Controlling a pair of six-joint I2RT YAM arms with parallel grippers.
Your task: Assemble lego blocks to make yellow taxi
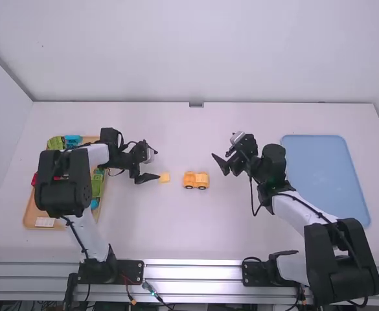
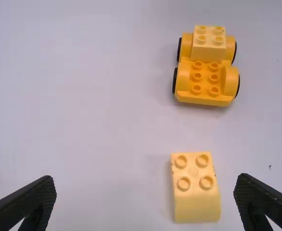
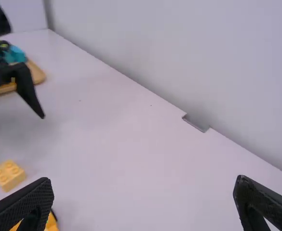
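I judge this as mid-build: a pale yellow block (image 2: 208,52) sits on the wheeled base (image 2: 204,99), and adding the loose yellow block (image 2: 197,209) looks like the step in hand. My left gripper (image 2: 145,179) is spread wide and empty, that loose piece just ahead, nearer one finger, the base farther out. My right gripper (image 3: 144,180) is wide and empty too. Next I'd centre the left one, lower, then pinch squarely.
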